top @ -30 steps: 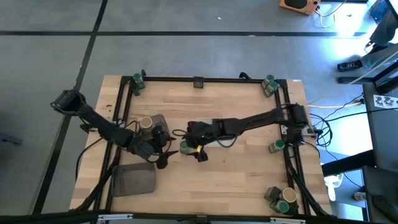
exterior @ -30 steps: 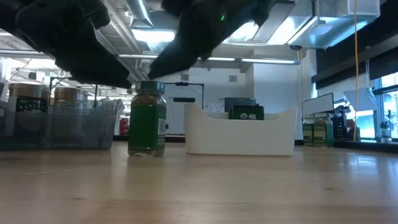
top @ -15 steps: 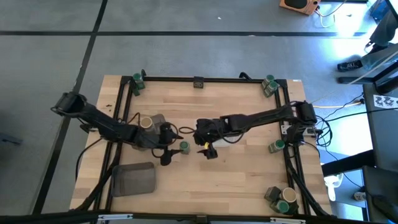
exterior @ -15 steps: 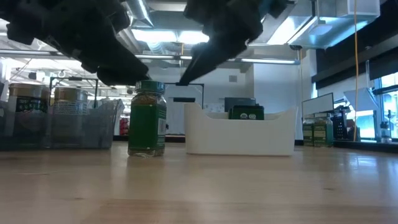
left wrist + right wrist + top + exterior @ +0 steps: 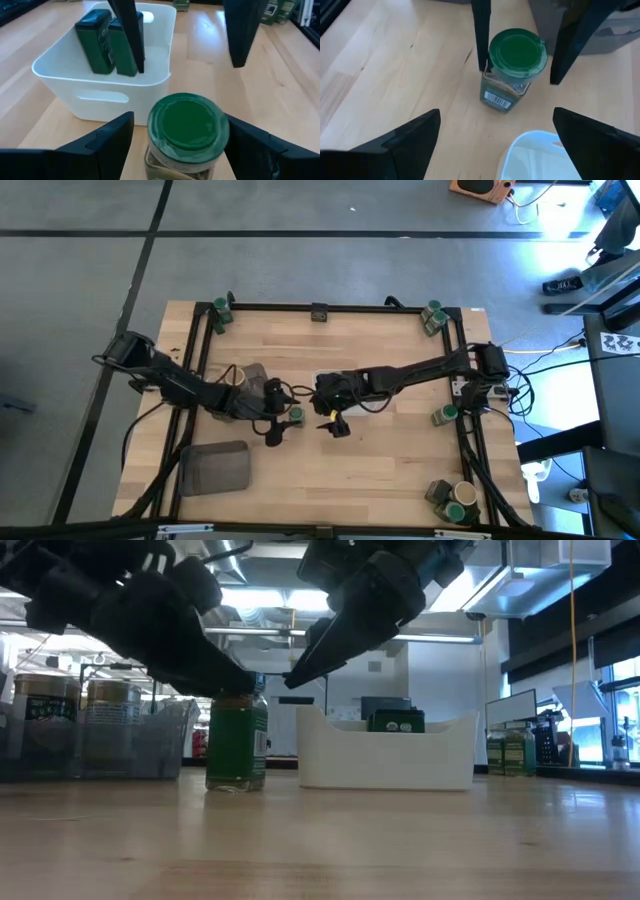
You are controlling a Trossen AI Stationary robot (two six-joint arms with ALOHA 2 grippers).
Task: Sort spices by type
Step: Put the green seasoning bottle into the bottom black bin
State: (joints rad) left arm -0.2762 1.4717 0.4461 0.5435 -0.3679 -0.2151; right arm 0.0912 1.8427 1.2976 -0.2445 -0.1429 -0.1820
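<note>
Two dark robot arms meet over the middle of the pale wooden table (image 5: 390, 450), which is edged by a black metal frame (image 5: 330, 308). A white rectangular plastic tray (image 5: 385, 752) stands near the table's centre, and the left wrist view shows two dark green squarish tins (image 5: 107, 42) upright inside it. A dark grey flat tray (image 5: 215, 468) lies near the table's front left corner, and a see-through grey plastic bin (image 5: 95, 740) on the left side holds two tan-topped round jars (image 5: 112, 698).

Between the bin and the white tray stands one round glass jar with a green lid (image 5: 296, 416), upright on the bare wood, just beside the white tray but not touching it. The left gripper (image 5: 279, 423) sits low around this jar, jaws apart with one finger on either side of the lid; whether the fingers (image 5: 107, 140) actually touch the glass cannot be told. The right gripper (image 5: 336, 423) hangs above the table just beside the jar on the white tray's side, jaws spread wide and holding nothing.

More green-lidded jars (image 5: 448, 415) stand at the table's right edge and at its corners.
</note>
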